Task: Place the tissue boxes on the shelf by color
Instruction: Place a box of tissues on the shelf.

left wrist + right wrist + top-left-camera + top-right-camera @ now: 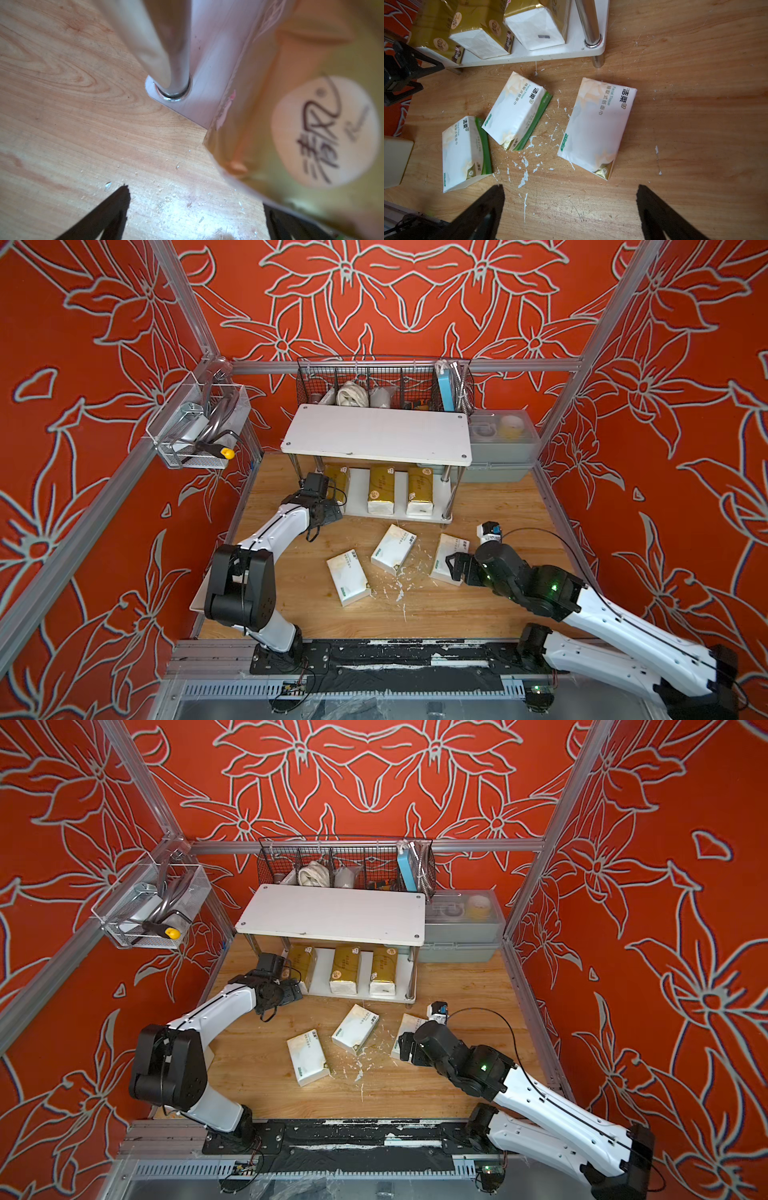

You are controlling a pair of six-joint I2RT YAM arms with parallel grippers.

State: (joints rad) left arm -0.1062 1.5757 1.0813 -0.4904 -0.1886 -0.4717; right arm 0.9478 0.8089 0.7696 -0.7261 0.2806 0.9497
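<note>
Left gripper (196, 197) apart beside gold tissue boxes (324, 128); right gripper (570, 187) apart near white tissue boxes (596, 124)

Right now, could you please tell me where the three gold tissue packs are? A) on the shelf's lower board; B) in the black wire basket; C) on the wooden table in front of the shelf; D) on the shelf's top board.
A: all three gold tissue packs stand side by side on the lower board, beneath the top one; only the white tissue packs lie on the table.
</note>
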